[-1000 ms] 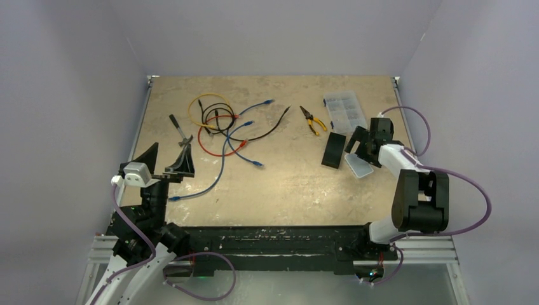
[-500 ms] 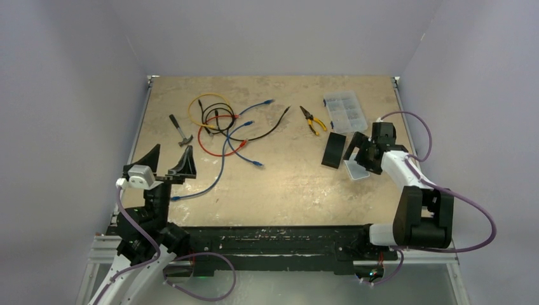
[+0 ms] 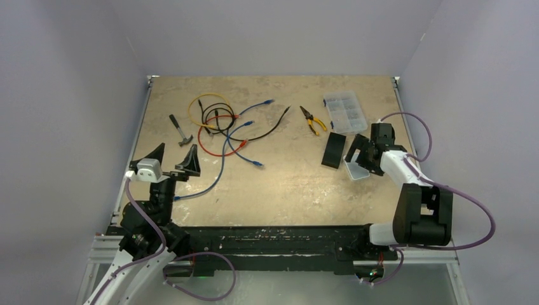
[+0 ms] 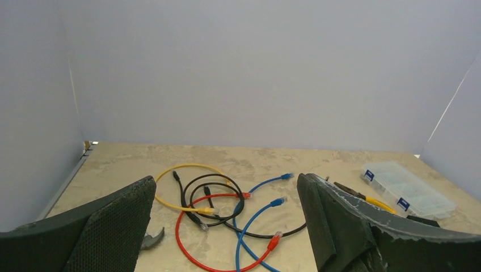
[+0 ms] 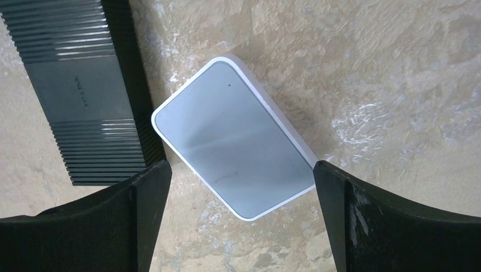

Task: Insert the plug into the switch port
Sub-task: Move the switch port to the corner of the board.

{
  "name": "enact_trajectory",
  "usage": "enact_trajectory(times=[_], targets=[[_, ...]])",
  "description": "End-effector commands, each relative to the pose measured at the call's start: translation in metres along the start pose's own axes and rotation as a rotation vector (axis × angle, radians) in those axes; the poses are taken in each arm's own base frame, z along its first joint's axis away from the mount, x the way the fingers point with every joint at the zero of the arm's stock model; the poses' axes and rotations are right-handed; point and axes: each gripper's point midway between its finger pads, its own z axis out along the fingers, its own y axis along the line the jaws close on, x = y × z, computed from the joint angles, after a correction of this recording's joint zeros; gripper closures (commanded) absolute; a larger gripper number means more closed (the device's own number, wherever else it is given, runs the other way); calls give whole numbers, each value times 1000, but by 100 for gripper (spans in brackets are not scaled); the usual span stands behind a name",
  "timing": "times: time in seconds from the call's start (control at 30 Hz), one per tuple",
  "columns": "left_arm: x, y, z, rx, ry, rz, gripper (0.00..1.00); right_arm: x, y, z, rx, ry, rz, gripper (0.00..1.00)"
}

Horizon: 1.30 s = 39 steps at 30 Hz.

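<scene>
A tangle of patch cables [image 3: 222,124], yellow, black, red and blue, lies at the far left-centre, each with plugs on its ends. It also shows in the left wrist view [image 4: 227,215]. A long blue cable [image 3: 216,171] runs toward my left gripper [image 3: 175,159], which is open, empty and raised above the table's near left [image 4: 225,181]. A white switch [image 3: 357,168] lies flat beside a black switch [image 3: 334,150] at the right. My right gripper [image 3: 364,152] is open just above the white switch [image 5: 235,141], jaws either side of its near end [image 5: 241,167]. No ports are visible.
A hammer [image 3: 181,132] lies left of the cables. Yellow-handled pliers [image 3: 313,121] and a clear compartment box [image 3: 345,109] lie at the far right. The black switch [image 5: 85,90] sits close to my right gripper's left finger. Walls enclose the table.
My left arm has swung slightly right and its gripper has tilted. My right gripper has shifted a little nearer over the white switch. The white switch has turned a little; the black switch and cables have not moved.
</scene>
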Motion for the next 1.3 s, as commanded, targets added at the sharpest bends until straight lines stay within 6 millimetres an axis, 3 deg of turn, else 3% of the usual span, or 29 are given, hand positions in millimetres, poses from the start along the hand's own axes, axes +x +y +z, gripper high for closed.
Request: enact_trajectory(times=[0.0,0.4,0.6,0.7,0.93,1.1,1.27], targets=[[-15,0,2,-4,-23,10,4,4,13,4,-61,9,-49,1],[-9,-5,6,15,0,15,4,44,47,11,-38,78,-178,1],[-8,-2,6,1,11,21,4,32,47,-6,-8,32,-142,1],[-9,-3,6,4,8,18,4,13,40,-13,25,-34,-99,1],[-10,-3,6,6,5,16,4,-21,10,-5,40,-74,8,1],[-12,-2,5,2,-2,15,4,-18,14,11,-41,-31,49,1],[-12,-2,5,3,-2,14,4,2,16,24,-75,30,17,1]])
